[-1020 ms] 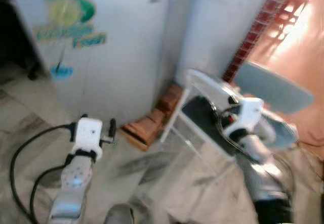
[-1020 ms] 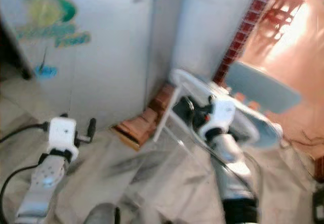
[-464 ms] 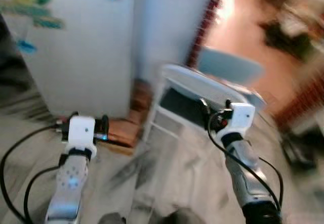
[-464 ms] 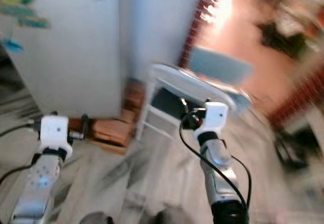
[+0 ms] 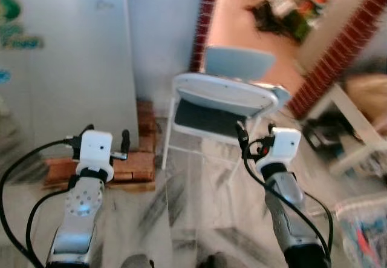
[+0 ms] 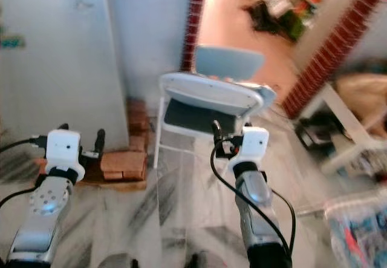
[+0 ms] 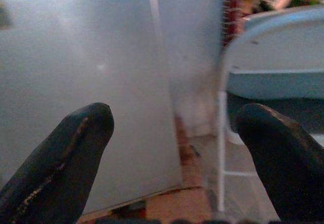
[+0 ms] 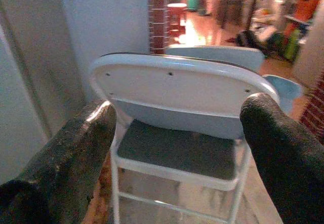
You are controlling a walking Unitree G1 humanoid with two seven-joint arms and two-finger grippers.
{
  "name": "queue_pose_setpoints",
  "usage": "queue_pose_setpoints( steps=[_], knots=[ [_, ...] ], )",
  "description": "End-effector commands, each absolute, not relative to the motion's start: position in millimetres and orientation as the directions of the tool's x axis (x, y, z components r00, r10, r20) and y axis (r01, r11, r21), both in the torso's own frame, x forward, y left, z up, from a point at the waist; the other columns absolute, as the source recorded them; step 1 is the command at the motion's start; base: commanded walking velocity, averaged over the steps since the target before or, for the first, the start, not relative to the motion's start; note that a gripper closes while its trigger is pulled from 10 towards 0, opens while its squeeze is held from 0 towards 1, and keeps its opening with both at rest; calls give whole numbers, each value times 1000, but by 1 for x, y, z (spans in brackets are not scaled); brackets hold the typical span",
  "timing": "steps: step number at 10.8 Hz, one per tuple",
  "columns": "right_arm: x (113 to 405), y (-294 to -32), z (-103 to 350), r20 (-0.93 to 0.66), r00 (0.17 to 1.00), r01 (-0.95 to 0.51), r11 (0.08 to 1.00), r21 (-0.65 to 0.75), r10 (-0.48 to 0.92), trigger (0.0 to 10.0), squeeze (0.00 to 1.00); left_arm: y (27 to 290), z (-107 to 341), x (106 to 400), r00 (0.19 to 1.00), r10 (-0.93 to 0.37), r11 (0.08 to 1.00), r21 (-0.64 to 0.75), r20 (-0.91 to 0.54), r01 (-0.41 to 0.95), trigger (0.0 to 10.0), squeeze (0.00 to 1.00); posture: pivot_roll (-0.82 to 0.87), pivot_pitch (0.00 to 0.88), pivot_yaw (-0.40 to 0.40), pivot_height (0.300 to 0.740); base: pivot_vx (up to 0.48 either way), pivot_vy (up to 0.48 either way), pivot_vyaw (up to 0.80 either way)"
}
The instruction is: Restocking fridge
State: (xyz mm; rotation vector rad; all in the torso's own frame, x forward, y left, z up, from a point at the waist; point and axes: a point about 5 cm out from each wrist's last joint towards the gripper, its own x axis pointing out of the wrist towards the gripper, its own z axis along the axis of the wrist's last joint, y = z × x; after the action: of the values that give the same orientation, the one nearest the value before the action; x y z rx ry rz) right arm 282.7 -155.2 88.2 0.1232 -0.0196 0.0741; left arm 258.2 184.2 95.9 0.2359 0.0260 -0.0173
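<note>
While logo blurs on fridge (image 5: 66, 68), both end effectors spread, empty.

Head stereo pair looks forward and down from above both arms at marble floor (image 5: 193, 207); white fridge (image 5: 66, 68) far left, folding chair (image 5: 224, 98) centre. Left wrist view faces fridge (image 7: 76, 82) close; right wrist view faces chair (image 8: 177, 87) close. All share chair.
</note>
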Motion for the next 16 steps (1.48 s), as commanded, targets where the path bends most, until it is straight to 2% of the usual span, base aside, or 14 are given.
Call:
queue_pose_setpoints(
  steps=[1,5,7,9,11,13,14,16],
  knots=[
    [283,-166,86,17,999,-40,993,110,38,10000,0,175,97,259,999,-48,973,224,-22,52,10000,0,175,49,-69,740,0,480,0],
    [289,-158,86,22,999,-48,990,130,46,10000,0,172,101,263,994,-109,962,252,-20,110,10000,0,220,76,-72,740,0,437,-178],
    [293,-153,86,10,996,-89,987,131,89,10000,0,164,108,267,985,-172,940,297,-4,166,10000,0,267,139,-136,740,0,169,0],
    [298,-151,86,6,992,-127,985,114,127,10000,0,174,104,256,994,-107,953,285,-7,104,10000,0,286,125,-157,740,0,0,0],
    [306,-152,89,16,994,-113,986,119,112,10000,0,173,95,248,995,-93,953,285,-31,98,10000,0,312,102,-171,740,0,0,0],
    [309,-144,89,4,987,-158,981,114,158,10000,0,165,106,254,994,-105,946,308,-18,105,10000,0,363,159,-231,740,0,0,0],
    [310,-142,90,-7,978,-206,974,95,208,10000,0,158,114,256,993,-114,928,357,6,105,10000,0,386,198,-297,740,0,0,0],
    [319,-139,95,-8,965,-261,963,70,263,10000,0,161,113,247,999,-51,939,342,10,45,10000,0,408,208,-347,740,0,0,0]
  ],
)
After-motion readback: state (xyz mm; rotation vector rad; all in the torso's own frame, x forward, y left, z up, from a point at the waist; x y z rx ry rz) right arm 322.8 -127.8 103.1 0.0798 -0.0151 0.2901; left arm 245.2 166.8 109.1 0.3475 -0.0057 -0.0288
